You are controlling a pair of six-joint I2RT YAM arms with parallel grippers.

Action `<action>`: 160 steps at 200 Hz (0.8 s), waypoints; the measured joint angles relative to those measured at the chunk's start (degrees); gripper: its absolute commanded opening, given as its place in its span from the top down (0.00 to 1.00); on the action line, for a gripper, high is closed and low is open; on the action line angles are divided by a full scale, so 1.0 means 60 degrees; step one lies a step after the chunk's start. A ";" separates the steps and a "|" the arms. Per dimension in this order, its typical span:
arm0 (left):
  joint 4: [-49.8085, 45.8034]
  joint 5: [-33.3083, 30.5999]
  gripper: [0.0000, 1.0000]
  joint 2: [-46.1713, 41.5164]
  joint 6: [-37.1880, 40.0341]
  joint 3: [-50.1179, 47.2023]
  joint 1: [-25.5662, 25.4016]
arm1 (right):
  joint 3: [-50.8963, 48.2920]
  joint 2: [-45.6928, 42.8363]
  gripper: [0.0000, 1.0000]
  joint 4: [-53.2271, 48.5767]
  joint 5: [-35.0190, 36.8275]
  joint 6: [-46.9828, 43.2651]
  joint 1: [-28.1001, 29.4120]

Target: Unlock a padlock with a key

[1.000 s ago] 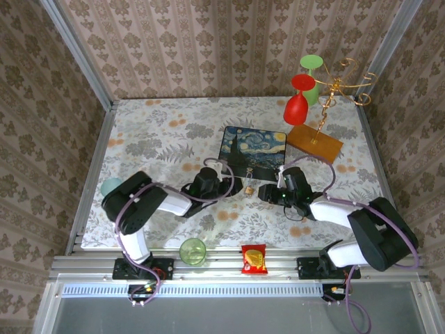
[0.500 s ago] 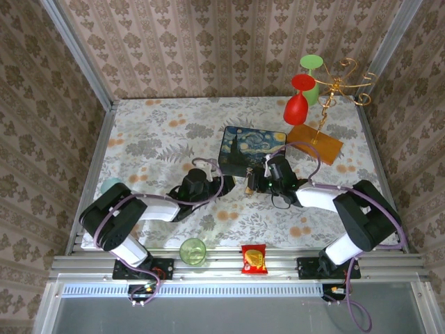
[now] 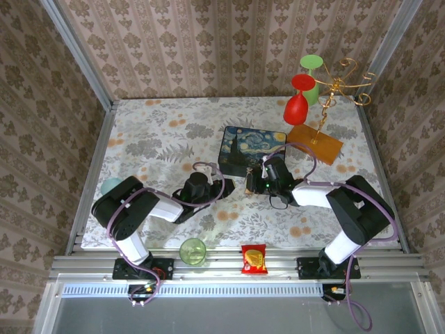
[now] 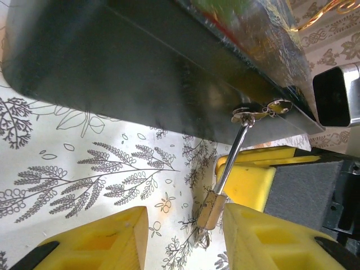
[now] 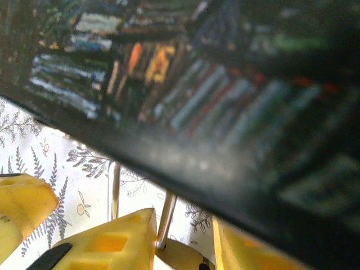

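The tiny brass padlock (image 3: 248,182) hangs by its silver shackle (image 4: 232,153) from the hasp on the front of the starry-night box (image 3: 252,148). Its body (image 4: 211,205) lies just beyond my left gripper's (image 4: 185,236) yellow fingers, close to the right-hand one, and the jaws stand wide apart. Under the body pokes a small silver loop (image 4: 202,242); I cannot make out the key itself. My right gripper (image 5: 185,247) comes from the other side. Its fingers (image 5: 112,243) sit at both sides of the brass body (image 5: 183,257), closing on it.
A green cup (image 3: 192,250) and a red snack packet (image 3: 254,259) sit at the near edge. A gold rack with red and green glasses (image 3: 306,90) stands on a wooden base (image 3: 314,142) at the back right. A teal object (image 3: 110,186) lies left.
My right gripper has slid left and back onto the padlock, its jaws narrowing. The left gripper has drawn back a little to the left.
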 measured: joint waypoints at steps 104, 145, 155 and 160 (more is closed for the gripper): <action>-0.0044 -0.0004 0.60 -0.0011 -0.0004 0.0000 0.0000 | 0.0087 0.0335 0.91 0.0699 -0.0051 0.0251 0.0040; -0.0670 -0.0007 0.60 -0.0397 0.0175 0.0117 0.0007 | -0.0444 0.0335 0.98 0.1785 -0.0226 0.0452 -0.0044; -0.1169 -0.0036 0.60 -0.0627 0.0382 0.0321 0.0007 | -0.0681 0.0335 1.00 0.2299 -0.0397 0.0546 -0.0127; -0.1508 -0.0084 0.60 -0.0769 0.0554 0.0477 -0.0007 | -0.0820 0.0335 1.00 0.2605 -0.0492 0.0616 -0.0186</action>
